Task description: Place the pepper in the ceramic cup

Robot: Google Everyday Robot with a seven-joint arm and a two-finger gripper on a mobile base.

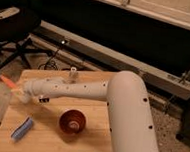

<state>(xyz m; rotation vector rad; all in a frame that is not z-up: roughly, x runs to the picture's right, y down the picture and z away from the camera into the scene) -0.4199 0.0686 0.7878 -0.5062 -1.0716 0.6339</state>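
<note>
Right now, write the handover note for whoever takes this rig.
Gripper: at the table's far-left edge, opening at the pepper, which sticks out past the edge.
Ceramic cup: mostly hidden under the arm's wrist, just below the gripper.
Also on the table: brown bowl in the middle, blue-and-white cylinder front-left.
Done: pepper is picked up.
Left: bring it over the cup and release.
</note>
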